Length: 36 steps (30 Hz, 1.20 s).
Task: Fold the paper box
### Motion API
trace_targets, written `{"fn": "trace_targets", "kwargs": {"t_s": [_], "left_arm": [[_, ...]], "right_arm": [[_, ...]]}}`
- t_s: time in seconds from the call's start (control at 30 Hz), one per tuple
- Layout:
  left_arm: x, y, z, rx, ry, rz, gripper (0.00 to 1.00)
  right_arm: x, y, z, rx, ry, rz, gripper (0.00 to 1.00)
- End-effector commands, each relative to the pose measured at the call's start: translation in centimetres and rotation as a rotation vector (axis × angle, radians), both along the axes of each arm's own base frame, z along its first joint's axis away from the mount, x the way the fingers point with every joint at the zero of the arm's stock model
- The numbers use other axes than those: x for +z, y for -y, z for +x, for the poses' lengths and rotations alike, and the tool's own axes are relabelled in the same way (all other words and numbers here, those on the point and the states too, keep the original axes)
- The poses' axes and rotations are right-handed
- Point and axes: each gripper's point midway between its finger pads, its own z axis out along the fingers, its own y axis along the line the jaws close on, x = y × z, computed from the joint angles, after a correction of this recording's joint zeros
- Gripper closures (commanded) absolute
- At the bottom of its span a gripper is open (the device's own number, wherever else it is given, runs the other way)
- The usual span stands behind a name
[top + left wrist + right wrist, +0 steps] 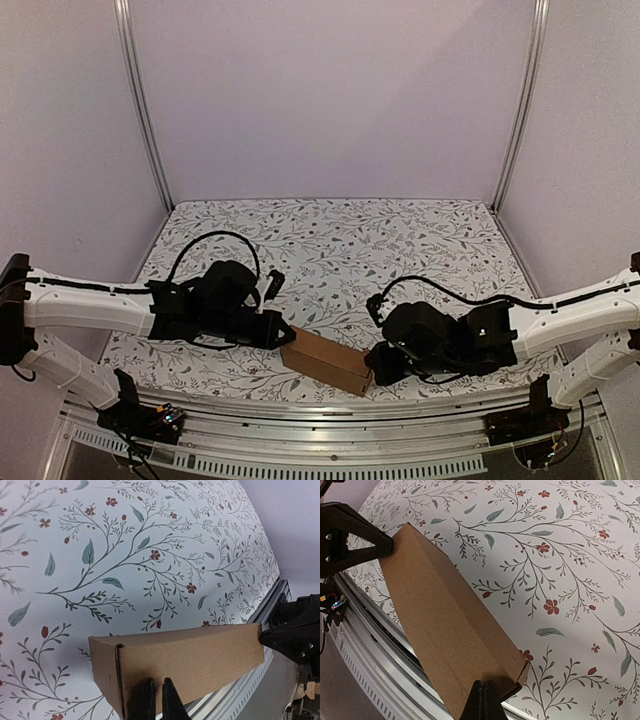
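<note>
The top external camera sits high behind the arm bases and looks forward and down, far enough back to take in the whole table (pixel 400 240), both arms and the paper box (pixel 327 360) near the front rail (pixel 330 412). The left wrist camera rides just behind the left gripper (pixel 155 701) and looks along its fingers, close against one long side of the box, with the right gripper (pixel 295 635) at the far end. The right wrist camera faces the opposite way along the same box from equally near, so both wrist views share the box, the rail and the cloth beside them.
</note>
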Motion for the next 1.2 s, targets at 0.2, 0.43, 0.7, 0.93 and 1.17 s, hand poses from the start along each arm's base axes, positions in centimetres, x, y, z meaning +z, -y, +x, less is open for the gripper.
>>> {"fn": "trace_targets", "kwargs": {"t_s": [0.2,0.43,0.7,0.93,1.17], "left_arm": [[-5.3,-3.6,-2.1,-0.005,-0.133,0.212,0.94],[-5.1,-3.5,-2.0,-0.007,-0.127,0.212,0.94],[-5.0,-3.6,-2.0,-0.005,-0.126,0.212,0.94],[-5.4,-3.5,-2.0,-0.006,-0.133,0.219,0.94],[-2.8,-2.3,-1.4,-0.034,-0.095,0.186,0.90]], "right_arm": [[2.1,0.7,0.3,0.017,0.034,-0.035,1.00],[6.0,-1.5,-0.1,0.084,0.046,0.060,1.00],[0.1,-0.5,-1.3,0.075,-0.060,-0.027,1.00],[-2.8,0.5,-1.6,0.047,-0.101,-0.080,1.00],[0.6,-0.7,-0.6,0.065,-0.025,-0.044,1.00]]}}
